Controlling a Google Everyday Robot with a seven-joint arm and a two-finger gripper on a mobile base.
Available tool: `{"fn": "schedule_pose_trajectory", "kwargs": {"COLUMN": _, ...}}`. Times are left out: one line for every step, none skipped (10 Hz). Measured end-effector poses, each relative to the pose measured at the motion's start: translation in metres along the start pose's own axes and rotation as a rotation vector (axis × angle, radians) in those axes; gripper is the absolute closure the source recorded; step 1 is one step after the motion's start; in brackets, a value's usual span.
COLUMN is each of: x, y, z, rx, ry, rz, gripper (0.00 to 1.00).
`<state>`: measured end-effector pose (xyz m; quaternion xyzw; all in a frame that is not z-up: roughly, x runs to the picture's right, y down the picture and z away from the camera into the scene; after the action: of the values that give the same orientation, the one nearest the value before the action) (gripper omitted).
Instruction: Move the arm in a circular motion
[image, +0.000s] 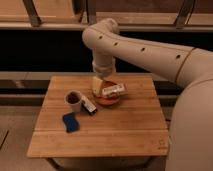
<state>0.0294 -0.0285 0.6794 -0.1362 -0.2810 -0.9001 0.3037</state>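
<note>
The cream-beige arm (150, 50) with small dark holes reaches from the right edge across the top of the view and bends down over the wooden table (130, 125). Its yellowish gripper (97, 85) hangs well above the back middle of the table, over the left rim of a red-brown bowl (107, 98) that holds a white packet (113, 90).
On the table's left half stand a white cup (73, 100) with dark contents, a small whitish bar (89, 104) beside it, and a blue sponge (70, 122) nearer the front. A dark window wall with metal rails runs behind the table.
</note>
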Motion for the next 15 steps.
{"fn": "schedule_pose_trajectory", "kwargs": {"x": -0.005, "y": 0.017, "z": -0.003, "rx": -0.023, "ry": -0.005, "rz": 0.047, "gripper": 0.20}}
{"fn": "schedule_pose_trajectory", "kwargs": {"x": -0.005, "y": 0.034, "z": -0.005, "rx": -0.039, "ry": -0.008, "rz": 0.085, "gripper": 0.20}}
{"fn": "schedule_pose_trajectory", "kwargs": {"x": 0.003, "y": 0.052, "z": -0.007, "rx": -0.041, "ry": -0.002, "rz": 0.120, "gripper": 0.20}}
{"fn": "schedule_pose_trajectory", "kwargs": {"x": 0.015, "y": 0.064, "z": -0.008, "rx": -0.033, "ry": 0.008, "rz": 0.130, "gripper": 0.20}}
{"fn": "schedule_pose_trajectory", "kwargs": {"x": 0.034, "y": 0.075, "z": -0.010, "rx": -0.022, "ry": 0.024, "rz": 0.127, "gripper": 0.20}}
{"fn": "schedule_pose_trajectory", "kwargs": {"x": 0.057, "y": 0.083, "z": -0.015, "rx": -0.016, "ry": 0.032, "rz": 0.109, "gripper": 0.20}}
{"fn": "schedule_pose_trajectory", "kwargs": {"x": 0.074, "y": 0.084, "z": -0.018, "rx": -0.007, "ry": 0.036, "rz": 0.086, "gripper": 0.20}}
{"fn": "schedule_pose_trajectory", "kwargs": {"x": 0.094, "y": 0.082, "z": -0.022, "rx": -0.006, "ry": 0.039, "rz": 0.053, "gripper": 0.20}}
{"fn": "schedule_pose_trajectory", "kwargs": {"x": 0.119, "y": 0.071, "z": -0.026, "rx": 0.000, "ry": 0.039, "rz": -0.005, "gripper": 0.20}}
{"fn": "schedule_pose_trajectory", "kwargs": {"x": 0.133, "y": 0.061, "z": -0.027, "rx": 0.005, "ry": 0.037, "rz": -0.049, "gripper": 0.20}}
{"fn": "schedule_pose_trajectory", "kwargs": {"x": 0.147, "y": 0.045, "z": -0.028, "rx": 0.010, "ry": 0.030, "rz": -0.109, "gripper": 0.20}}
{"fn": "schedule_pose_trajectory", "kwargs": {"x": 0.158, "y": 0.026, "z": -0.028, "rx": 0.017, "ry": 0.020, "rz": -0.171, "gripper": 0.20}}
{"fn": "schedule_pose_trajectory", "kwargs": {"x": 0.166, "y": 0.003, "z": -0.027, "rx": 0.029, "ry": 0.010, "rz": -0.240, "gripper": 0.20}}
{"fn": "schedule_pose_trajectory", "kwargs": {"x": 0.168, "y": -0.023, "z": -0.025, "rx": 0.046, "ry": 0.001, "rz": -0.305, "gripper": 0.20}}
{"fn": "schedule_pose_trajectory", "kwargs": {"x": 0.167, "y": -0.053, "z": -0.023, "rx": 0.073, "ry": 0.000, "rz": -0.366, "gripper": 0.20}}
